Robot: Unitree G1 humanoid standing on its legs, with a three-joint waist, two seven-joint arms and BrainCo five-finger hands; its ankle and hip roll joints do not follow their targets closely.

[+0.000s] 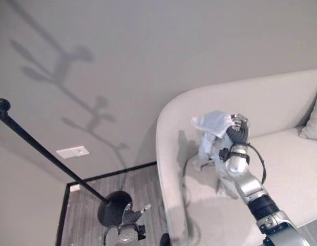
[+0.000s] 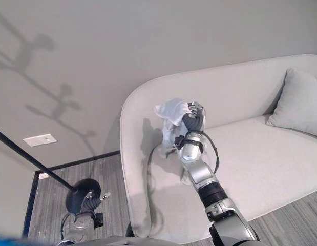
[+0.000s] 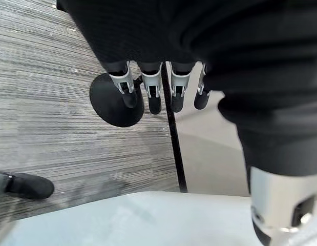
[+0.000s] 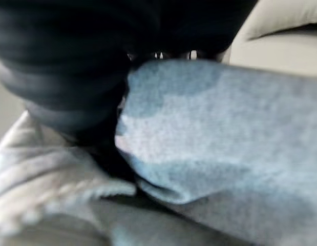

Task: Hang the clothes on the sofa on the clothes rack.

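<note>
A pale blue-white garment (image 1: 212, 123) hangs bunched above the cream sofa (image 1: 281, 169), near its left armrest. My right hand (image 1: 239, 128) is raised over the seat and shut on the cloth, which fills the right wrist view as a grey-blue fold (image 4: 225, 128). The clothes rack is a black pole (image 1: 45, 151) that ends in a knob at the upper left and stands on a round black base (image 1: 114, 205) on the floor left of the sofa. My left hand (image 1: 128, 220) hangs low beside that base, its fingers (image 3: 154, 97) straight and holding nothing.
A grey cushion (image 2: 299, 102) leans in the sofa's right corner. A white wall plate (image 1: 72, 152) sits low on the wall behind the rack. Grey striped carpet (image 3: 56, 128) covers the floor between rack and sofa.
</note>
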